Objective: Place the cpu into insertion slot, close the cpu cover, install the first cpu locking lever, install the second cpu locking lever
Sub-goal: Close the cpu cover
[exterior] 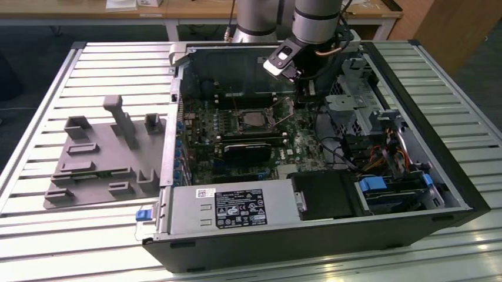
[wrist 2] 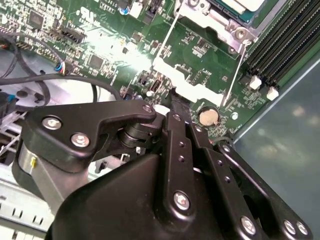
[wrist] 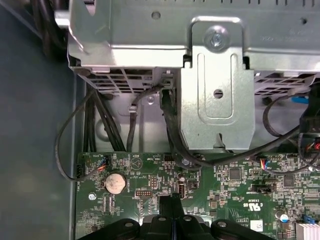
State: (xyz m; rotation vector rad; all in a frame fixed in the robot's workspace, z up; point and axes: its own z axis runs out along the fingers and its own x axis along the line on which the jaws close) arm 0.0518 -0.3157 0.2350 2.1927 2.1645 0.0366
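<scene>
Metal slat table (exterior: 70,241) carries an open black pc case (exterior: 314,249) lying on its side. Grey fixture tray (exterior: 94,170) sits on the table at the exterior view's left, just beside the case. Silver power supply (exterior: 235,208) fills the case's near edge. Green motherboard (exterior: 206,124) lies flat inside, and a bare-metal drive cage (wrist: 215,100) with black cables (wrist: 70,145) borders it.

Arm reaches down into the case. The gripper (exterior: 308,93) is low over the board, on the exterior view's right of the insertion slot (exterior: 253,119). Fingers look pressed together in both wrist views, with a thin seam between them (wrist: 172,202). In the second wrist view the tips sit right at the edge of the cpu cover (wrist 2: 187,82); can't tell if they touch or pinch it.

Cover is flipped open, away from the slot's silvery rim. Two thin wire levers (wrist 2: 169,40) run loose alongside it, not latched. The cpu (wrist 2: 239,4), pale top with a teal edge, appears seated in the slot, cut off by the frame edge. Black memory slots (wrist 2: 285,40) run next to it. Coin cell (wrist 2: 208,117) sits on the board near the fingers.
</scene>
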